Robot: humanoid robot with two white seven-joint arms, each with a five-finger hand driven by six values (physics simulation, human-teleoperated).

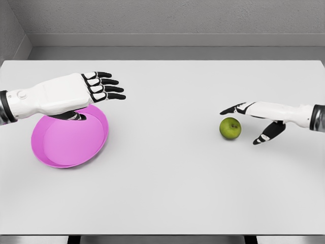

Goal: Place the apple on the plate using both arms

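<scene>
Green apple resting on the white surface, right of centre, at roughly 3 o'clock from the middle of the view. Upright, stem dimple facing up; round form, no distinct long axis. No sticker, label or writing legible on it.

Pink plate lying flat at about 9 o'clock, well apart from the apple. Round, plain, no markings.

Right robot hand entering from the 3 o'clock edge, fingers extended and spread, pointing toward 9 o'clock. Upper fingers reaching just above the apple at its 1 o'clock side, thumb lowered at its 4 o'clock side. Nothing clamped; contact with the apple not determinable.

Left robot hand entering from the 9 o'clock edge, held over the plate's far rim at 12 o'clock. Fingers straight and slightly apart, pointing toward 3 o'clock, thumb tucked beneath the palm. Holding nothing.

No brand or text visible on either arm.
</scene>
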